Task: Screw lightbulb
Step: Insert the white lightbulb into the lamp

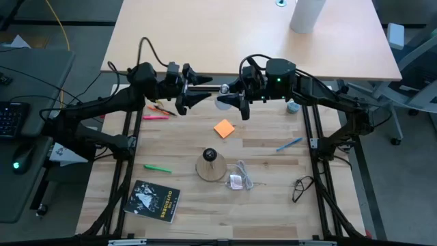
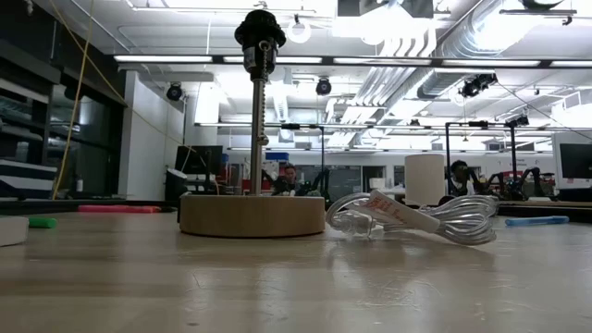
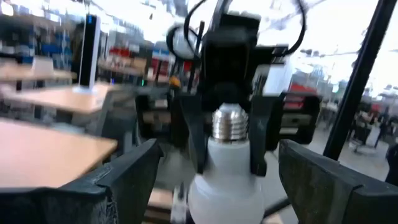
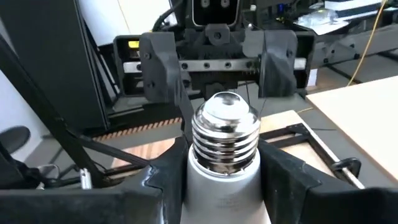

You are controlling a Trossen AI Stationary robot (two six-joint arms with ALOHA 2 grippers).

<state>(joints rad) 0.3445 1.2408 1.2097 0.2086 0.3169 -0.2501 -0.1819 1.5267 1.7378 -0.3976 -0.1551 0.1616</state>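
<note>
held up over the far part of the table (image 1: 273,205), between the 2 arms: the lightbulb (image 1: 225,102), white globe pinched between the 2 dark fingers (image 4: 155,180) of the right gripper (image 1: 235,102), threaded silver-grey base (image 4: 225,140) pointing up above the fingers. seen from the right wrist: fingers pressed against the white neck on both sides, metal thread clear of them. facing it, just beside, the left gripper (image 1: 193,94), spread wide, its 2 fingers (image 3: 124,180) standing well apart on either side of the bulb (image 3: 227,174) without touching it; from the left wrist, globe at the bottom, threaded base (image 3: 230,124) pointing up, the black right gripper (image 3: 230,81) behind. both grippers level with each other in the high view, tips nearly meeting, bulb in the gap at the right one's end. below and nearer the front edge, well apart from the bulb: the tan round wooden disc (image 1: 210,168) with its black socket (image 1: 209,154) upright on a thin stem, empty. just beside the disc, a clear plastic packet (image 1: 237,179) with coiled cord. between grippers and disc, an orange square note (image 1: 224,128) flat on the wood. elsewhere on the table: a blue pen (image 1: 289,144), a green marker (image 1: 158,167), a black booklet (image 1: 152,201). in the low view, disc (image 2: 252,215), stem and socket (image 2: 260,30), and packet (image 2: 416,217); no gripper in sight.
</note>
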